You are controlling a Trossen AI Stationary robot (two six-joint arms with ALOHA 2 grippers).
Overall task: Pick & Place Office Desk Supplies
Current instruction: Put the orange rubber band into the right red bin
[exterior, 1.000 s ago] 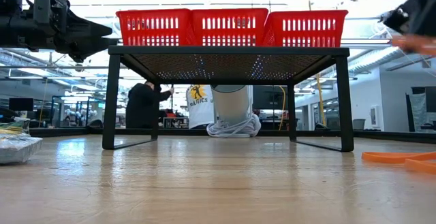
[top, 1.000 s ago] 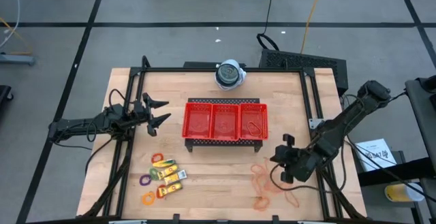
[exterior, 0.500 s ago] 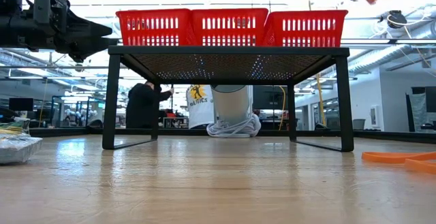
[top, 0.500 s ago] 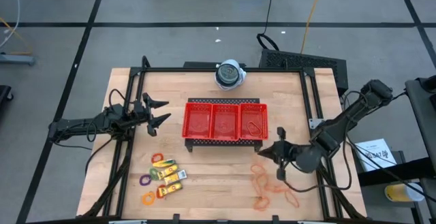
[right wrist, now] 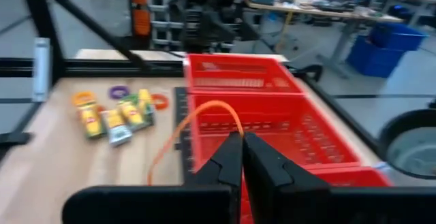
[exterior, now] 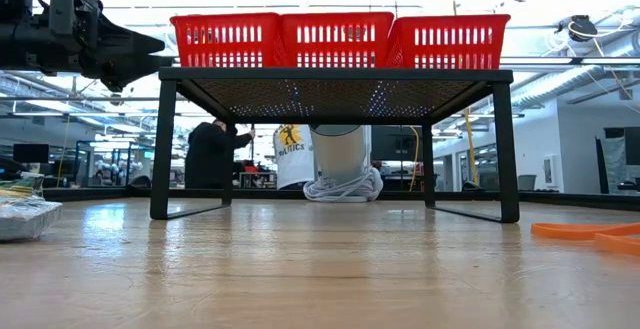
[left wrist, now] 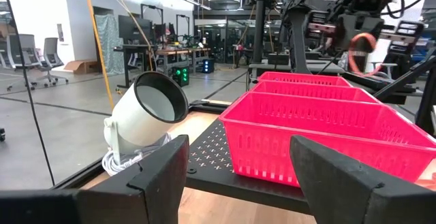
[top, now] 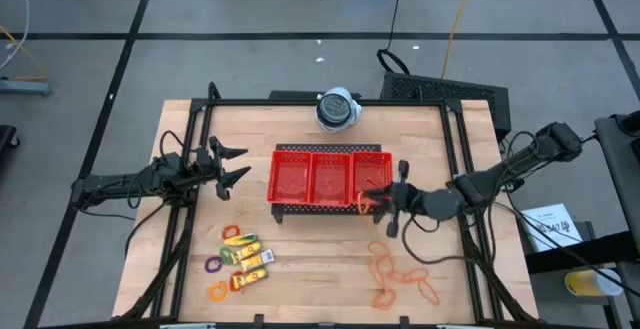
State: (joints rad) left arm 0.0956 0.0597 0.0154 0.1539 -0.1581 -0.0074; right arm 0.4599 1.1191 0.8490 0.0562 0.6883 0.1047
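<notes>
My right gripper [top: 385, 201] is shut on a thin orange rubber band [right wrist: 204, 108] and hovers by the near right corner of the red three-compartment tray [top: 330, 157]. Another orange band [top: 372, 184] lies in the tray's right compartment. More orange bands [top: 400, 277] lie loose on the table near the right front. Yellow packets and coloured rings [top: 240, 259] lie at the front left. My left gripper [top: 228, 166] waits open, left of the tray, with nothing between its fingers. My right gripper pinches the rubber band at one spot of its loop [right wrist: 237, 127] between its two shut fingertips. The fingers lie nearly level, coming from the table's right. The band is lifted clear, and its loop arcs out beyond the fingertips and droops slack.
The tray sits on a black raised mesh stand [exterior: 335, 74]. A round white-grey device [top: 337, 109] stands at the far edge behind it. Black frame rails [top: 190, 219] run along both sides of the table. Bare wood lies in front of the stand.
My right gripper has risen from the loose bands at the right front. It has gone toward the far left, up to the tray's near right corner, tipping from pointing down to nearly level. It has stayed shut, and the orange band has come up clear of the table.
</notes>
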